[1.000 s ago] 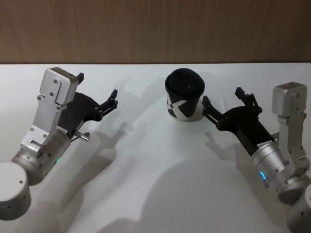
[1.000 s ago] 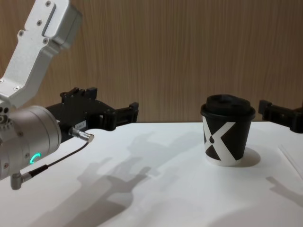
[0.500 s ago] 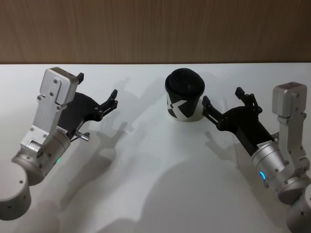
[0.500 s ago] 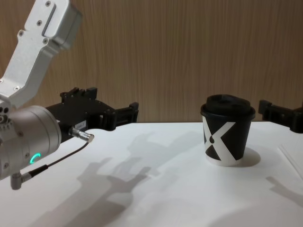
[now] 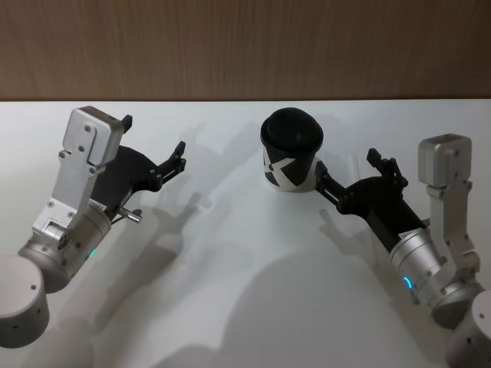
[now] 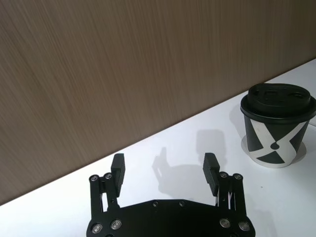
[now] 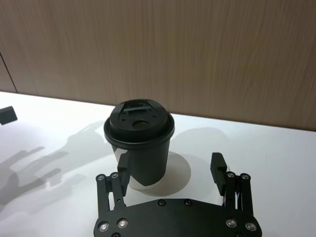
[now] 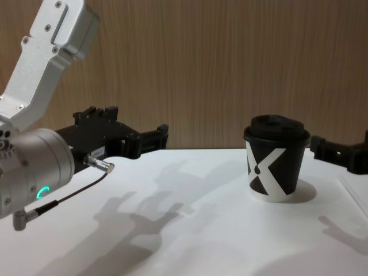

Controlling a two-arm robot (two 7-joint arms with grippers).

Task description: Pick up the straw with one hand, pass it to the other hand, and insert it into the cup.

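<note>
Cup [image 5: 291,159], small black paper with a bold white X-like pattern and a black domed lid, stands upright near the worktop's [image 5: 230,268] far edge, right of its middle. The right gripper [image 5: 347,161] hangs just beside it, spread wide and empty, and the left gripper [image 5: 153,134] hovers well apart toward the left edge, equally wide and empty. A thin pale line at the right edge looks like the straw [image 8: 349,191].

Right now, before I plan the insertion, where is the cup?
In the head view the cup stands upright on the white table, right of centre, just left of the open right gripper.
</note>
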